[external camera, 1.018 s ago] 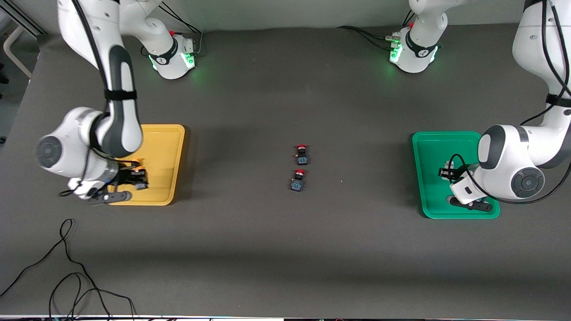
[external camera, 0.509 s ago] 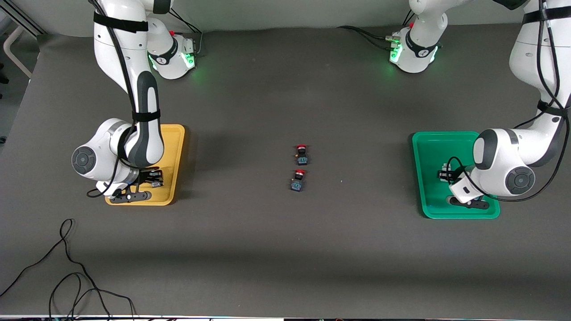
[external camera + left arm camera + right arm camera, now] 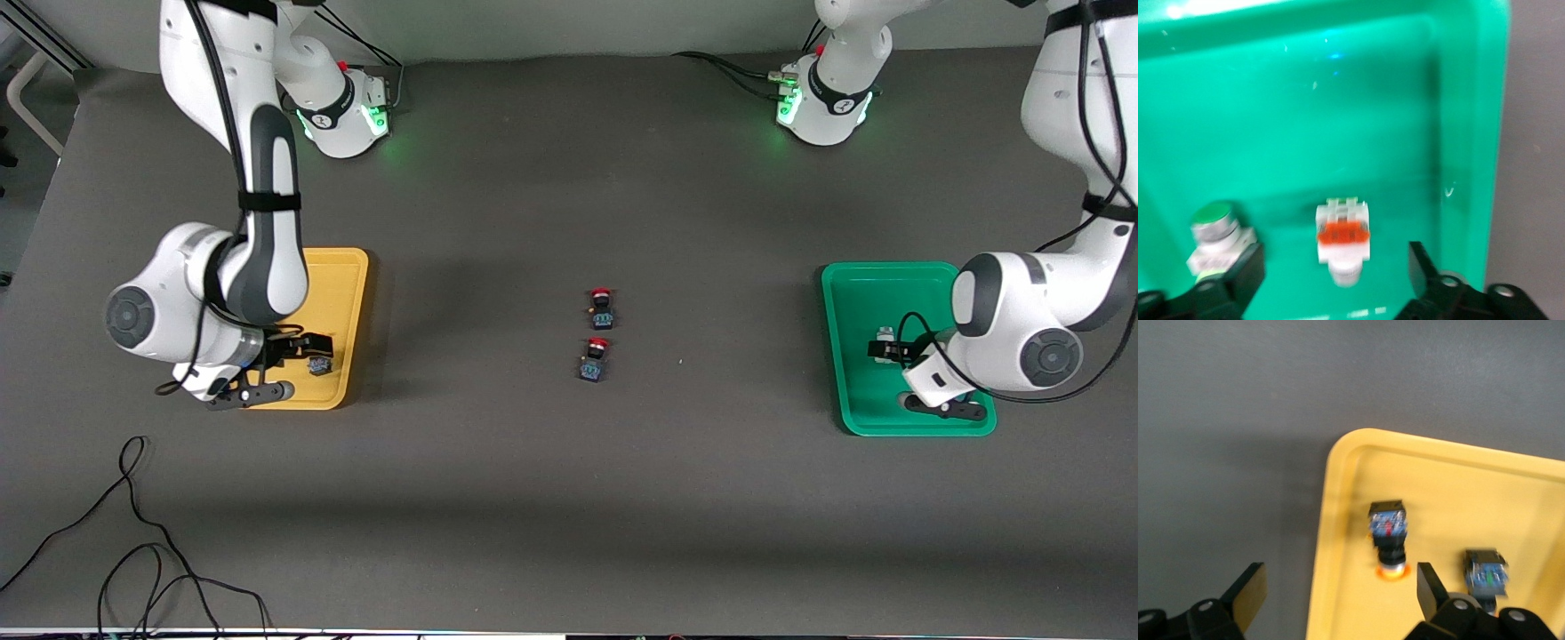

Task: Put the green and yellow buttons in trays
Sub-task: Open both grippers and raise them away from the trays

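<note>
The right claw (image 3: 293, 351) hangs spread and empty over the yellow tray (image 3: 342, 293), where two black-bodied buttons (image 3: 1389, 537) lie side by side. The left claw (image 3: 889, 348) hangs spread over the green tray (image 3: 853, 293), which holds a whitish button with an orange face (image 3: 1343, 239) and a green-capped one (image 3: 1213, 233). Two red-capped buttons (image 3: 601, 307) sit mid-tabletop between the trays.

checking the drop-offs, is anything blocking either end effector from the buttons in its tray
Nothing visible does. The left end effector hangs open over the green tray, a white button between its fingers. The right end effector is open over the yellow tray's corner, a black button just ahead.
</note>
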`<state>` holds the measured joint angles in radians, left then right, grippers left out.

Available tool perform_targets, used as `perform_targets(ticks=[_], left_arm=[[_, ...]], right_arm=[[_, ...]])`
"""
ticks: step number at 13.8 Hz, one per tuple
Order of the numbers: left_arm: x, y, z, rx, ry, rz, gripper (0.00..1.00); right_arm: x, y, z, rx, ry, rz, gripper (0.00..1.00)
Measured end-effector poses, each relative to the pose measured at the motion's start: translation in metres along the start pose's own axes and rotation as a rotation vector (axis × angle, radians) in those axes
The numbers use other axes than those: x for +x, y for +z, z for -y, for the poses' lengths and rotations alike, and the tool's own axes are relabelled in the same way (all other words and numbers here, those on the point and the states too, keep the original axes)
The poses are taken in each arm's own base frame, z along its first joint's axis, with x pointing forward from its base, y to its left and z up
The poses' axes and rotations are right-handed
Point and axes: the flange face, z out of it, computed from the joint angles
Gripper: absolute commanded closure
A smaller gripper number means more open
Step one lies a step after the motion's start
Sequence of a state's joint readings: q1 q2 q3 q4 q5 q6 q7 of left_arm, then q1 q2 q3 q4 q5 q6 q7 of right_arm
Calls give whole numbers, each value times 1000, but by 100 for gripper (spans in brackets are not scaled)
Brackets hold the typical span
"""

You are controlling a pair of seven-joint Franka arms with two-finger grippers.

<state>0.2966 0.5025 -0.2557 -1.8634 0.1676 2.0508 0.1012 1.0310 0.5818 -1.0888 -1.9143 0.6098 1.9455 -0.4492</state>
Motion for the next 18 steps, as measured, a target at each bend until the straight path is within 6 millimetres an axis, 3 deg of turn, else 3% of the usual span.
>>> perform_targets(ticks=[2, 5, 8, 11, 14, 16, 18], left_arm=[[-9, -54, -3, 22, -2, 13, 1], [-34, -159, -34, 66, 23, 15, 2], [-65, -256, -63, 99, 34, -5, 0], [-91, -333, -71, 103, 1, -61, 0], [-109, -368, -68, 100, -25, -89, 0], [-109, -370, -68, 98, -25, -89, 0], [-110, -369, -71, 97, -21, -83, 0]], right_arm=[[-2, -49, 30, -11, 4, 10, 0], [-16, -117, 58, -28, -4, -3, 0], [-32, -171, 56, -29, 9, -22, 0], [-40, -209, 52, -80, 10, -43, 0], [-44, -230, 63, -114, -10, -47, 0], [-45, -240, 64, -131, -13, -54, 0], [-49, -248, 51, -142, -5, -52, 0]])
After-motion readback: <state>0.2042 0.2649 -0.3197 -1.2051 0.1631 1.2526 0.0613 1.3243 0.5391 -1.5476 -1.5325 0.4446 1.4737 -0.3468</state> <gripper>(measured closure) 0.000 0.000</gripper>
